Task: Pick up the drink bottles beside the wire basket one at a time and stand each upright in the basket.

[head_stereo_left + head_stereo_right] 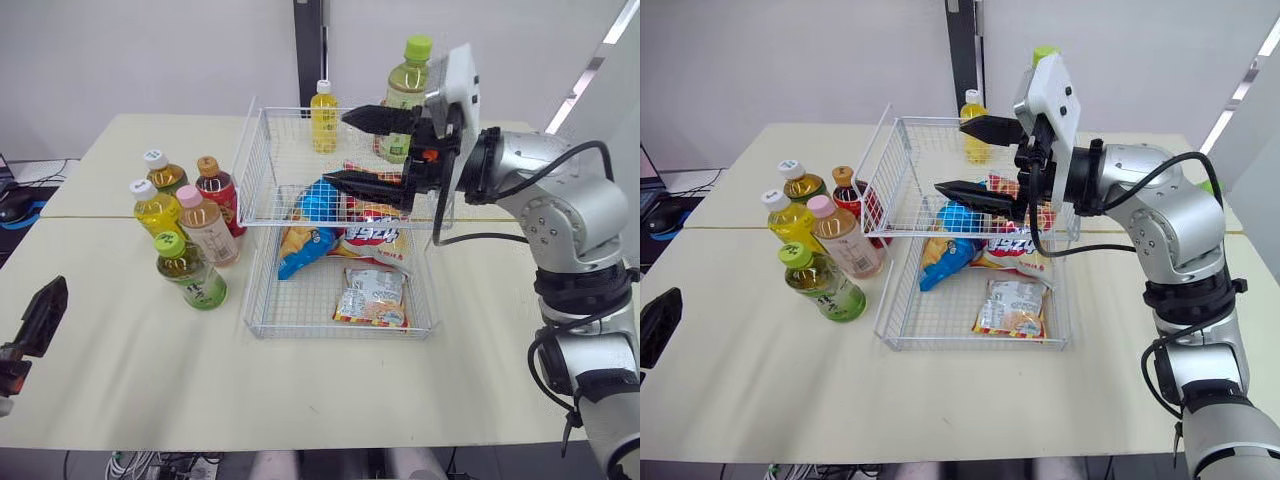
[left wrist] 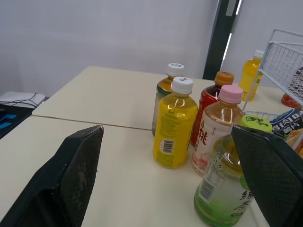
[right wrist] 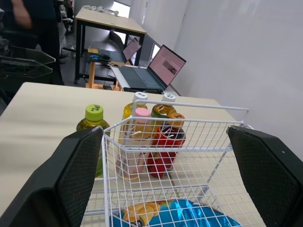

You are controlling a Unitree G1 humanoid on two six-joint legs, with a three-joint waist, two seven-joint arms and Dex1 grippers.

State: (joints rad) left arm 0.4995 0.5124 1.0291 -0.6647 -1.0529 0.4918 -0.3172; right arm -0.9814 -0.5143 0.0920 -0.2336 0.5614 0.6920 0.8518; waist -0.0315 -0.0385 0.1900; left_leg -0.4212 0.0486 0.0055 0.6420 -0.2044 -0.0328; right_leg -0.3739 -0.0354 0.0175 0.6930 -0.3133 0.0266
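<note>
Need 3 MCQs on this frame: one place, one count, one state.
1. The bottle cluster stands where relative to the wire basket? A inside it; B on the robot's left of it; C on the robot's right of it.
2. How many bottles in that cluster? A three; B five; C seven.
3. The right gripper is: A shut on a bottle; B shut, empty; C open, empty, above the basket.
Key: 1 B, it stands outside the basket's left wall; 2 B, five caps show; 3 C, gripper spread wide, nothing held.
</note>
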